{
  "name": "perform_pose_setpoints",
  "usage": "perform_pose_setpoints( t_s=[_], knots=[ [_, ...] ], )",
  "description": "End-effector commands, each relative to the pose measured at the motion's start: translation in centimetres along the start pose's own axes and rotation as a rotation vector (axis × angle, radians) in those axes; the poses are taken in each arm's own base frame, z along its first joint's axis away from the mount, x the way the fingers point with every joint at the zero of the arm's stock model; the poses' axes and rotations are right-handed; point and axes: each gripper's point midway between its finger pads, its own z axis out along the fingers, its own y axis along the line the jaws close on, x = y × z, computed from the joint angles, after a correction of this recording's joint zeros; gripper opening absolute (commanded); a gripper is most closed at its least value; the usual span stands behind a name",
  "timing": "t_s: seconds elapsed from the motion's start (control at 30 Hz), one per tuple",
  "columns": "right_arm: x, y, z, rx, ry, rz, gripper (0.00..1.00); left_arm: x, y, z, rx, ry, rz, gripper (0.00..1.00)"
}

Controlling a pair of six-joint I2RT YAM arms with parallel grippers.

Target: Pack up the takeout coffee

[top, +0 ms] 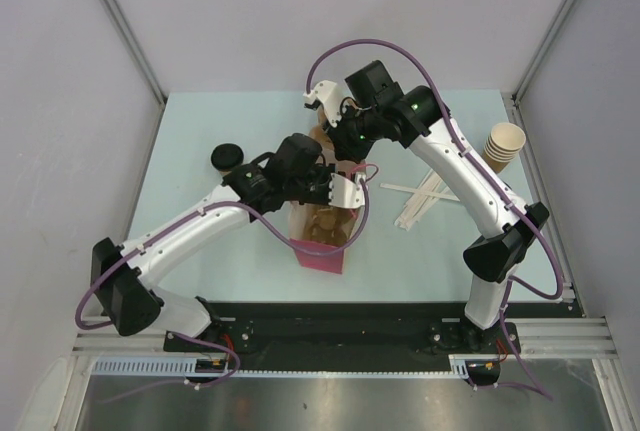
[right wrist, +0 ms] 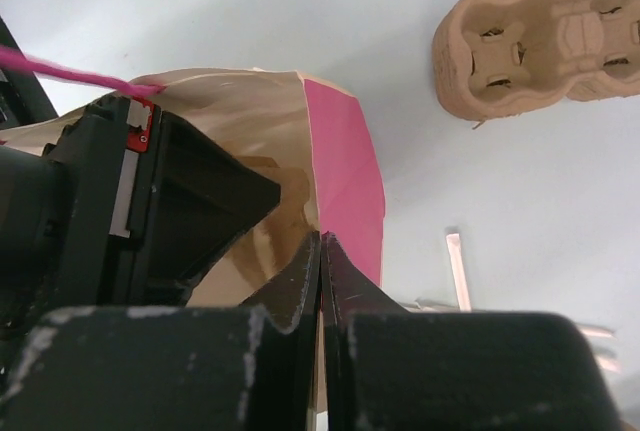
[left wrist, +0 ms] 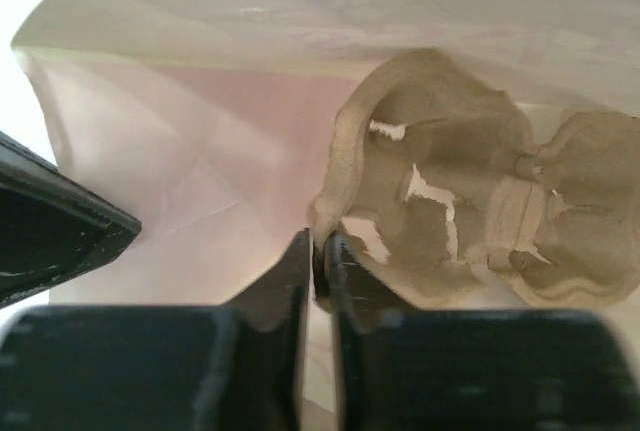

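Note:
The takeout coffee point(top: 227, 158), a small brown cup with a black lid, stands on the table left of both grippers, apart from them. The pink paper bag point(top: 325, 241) stands open at the middle. My left gripper point(top: 343, 191) reaches into its mouth and is shut on the rim of a brown pulp cup carrier point(left wrist: 470, 211) inside the bag point(left wrist: 180, 131); its tips point(left wrist: 320, 251) pinch the carrier's edge. My right gripper point(top: 352, 159) is shut on the bag's top edge point(right wrist: 345, 161), its tips point(right wrist: 322, 241) closed over the paper.
A second pulp carrier point(right wrist: 540, 36) lies on the table behind the bag. A stack of pale beige lidless cups point(top: 503, 144) lies at the right edge. Several wooden stirrers point(top: 420, 196) lie right of the bag. Walls close in the table on three sides.

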Motion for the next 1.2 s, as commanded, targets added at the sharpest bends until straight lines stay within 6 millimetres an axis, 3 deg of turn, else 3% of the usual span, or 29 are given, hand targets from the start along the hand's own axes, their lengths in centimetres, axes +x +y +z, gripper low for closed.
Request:
perform_pose_setpoints(
  t_s=[0.0, 0.13, 0.47, 0.7, 0.83, 0.93, 1.17],
  knots=[
    [-2.0, 0.3, -2.3, 0.003, -0.090, -0.021, 0.00, -1.4, 2.0, -1.1, -0.053, -0.047, -0.031, 0.22],
    [-1.9, 0.2, -2.1, 0.002, -0.085, -0.021, 0.00, -2.4, 2.8, -2.5, -0.070, -0.071, -0.033, 0.41],
    [-1.4, -0.9, -1.8, 0.025, -0.072, -0.011, 0.00, -5.6, 4.2, -6.8, -0.119, -0.193, -0.073, 0.53],
    [-0.9, -2.1, -1.7, 0.038, -0.067, 0.005, 0.00, -9.1, 4.6, -12.8, -0.173, -0.366, -0.077, 0.70],
    [-0.6, -2.8, -1.8, 0.042, -0.066, 0.020, 0.00, -10.0, 4.4, -15.8, -0.205, -0.453, -0.085, 0.89],
    [-0.5, -3.1, -1.9, 0.043, -0.069, 0.025, 0.00, -9.4, 3.8, -15.9, -0.194, -0.433, -0.092, 0.92],
    [-1.5, -2.7, -2.7, 0.033, -0.108, 0.027, 0.00, -6.6, 3.6, -13.3, -0.194, -0.300, -0.132, 0.90]
  ],
)
